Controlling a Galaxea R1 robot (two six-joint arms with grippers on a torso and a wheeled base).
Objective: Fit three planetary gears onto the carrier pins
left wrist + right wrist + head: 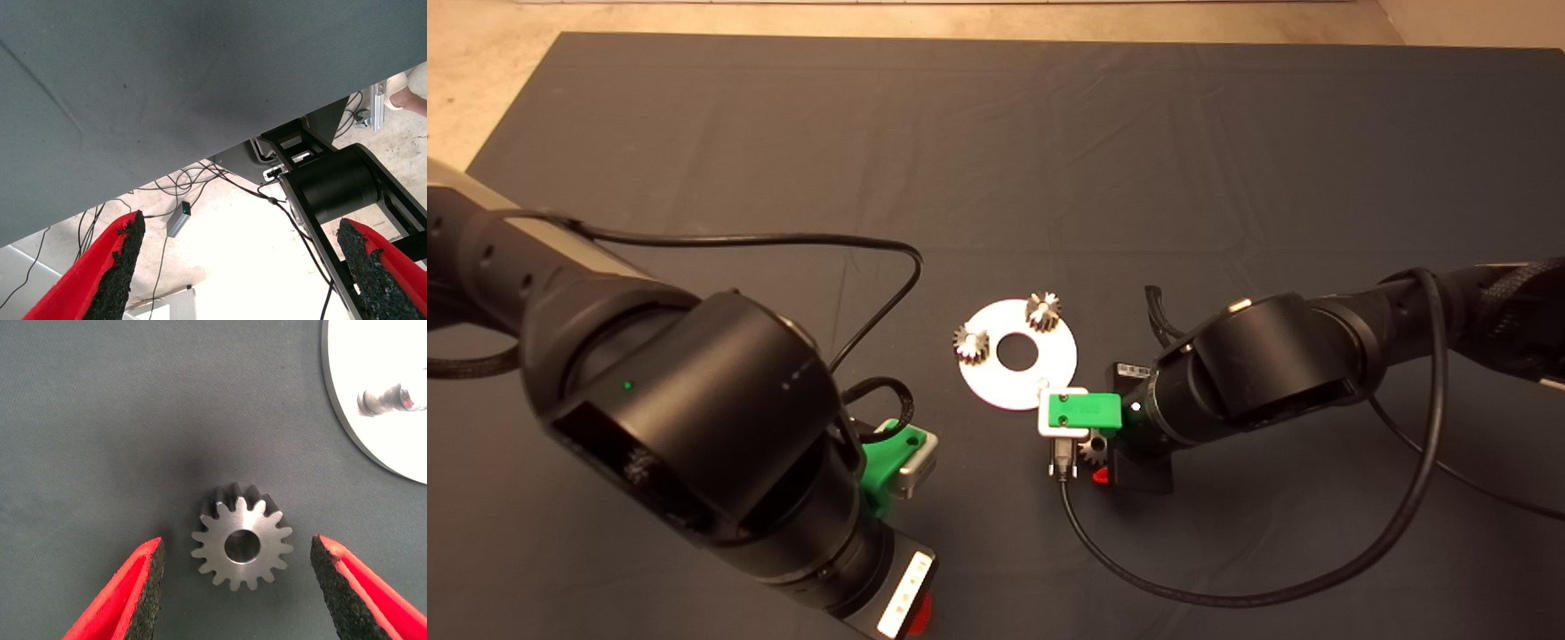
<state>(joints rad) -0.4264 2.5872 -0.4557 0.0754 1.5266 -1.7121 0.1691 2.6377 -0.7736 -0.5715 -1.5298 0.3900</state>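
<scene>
Two planetary gears [970,343] are already seated on the carrier plate [1017,354]; looks like the third gear [242,545] is being lined up for pickup, flat on the mat between the right gripper [237,587]'s partly open jaws, untouched; closing is needed next; the bare pin [387,399] is only shown up close by the right wrist view; the left gripper [243,267] is parked off the mat, jaws wide.

Three planetary gears were visible: two [971,343] [1042,310] on the one round plate [1021,389], one [241,545] on the mat. One bare pin [385,400] showed.
</scene>
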